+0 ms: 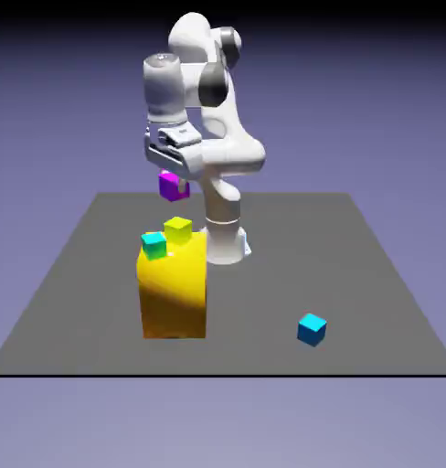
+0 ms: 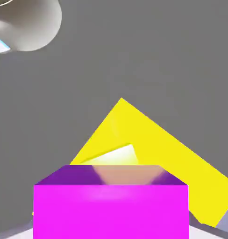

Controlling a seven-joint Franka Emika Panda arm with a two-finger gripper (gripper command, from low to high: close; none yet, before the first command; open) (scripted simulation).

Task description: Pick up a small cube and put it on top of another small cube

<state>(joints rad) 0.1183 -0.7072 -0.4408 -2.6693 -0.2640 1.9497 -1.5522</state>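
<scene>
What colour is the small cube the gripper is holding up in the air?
Magenta-purple. The small cube shows best in the hand view, filling the bottom of the picture.

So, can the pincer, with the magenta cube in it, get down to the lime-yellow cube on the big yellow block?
Probably yes. The pincer holds the magenta cube in the air, above and behind the lime-yellow cube. Nothing stands between them; only the cyan cube beside it is close.

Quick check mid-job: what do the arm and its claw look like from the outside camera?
The arm is glossy white with rounded, bulky links and dark grey caps at the joints. The claw hangs from a boxy white-and-grey hand. No cables or markings are legible.
</scene>
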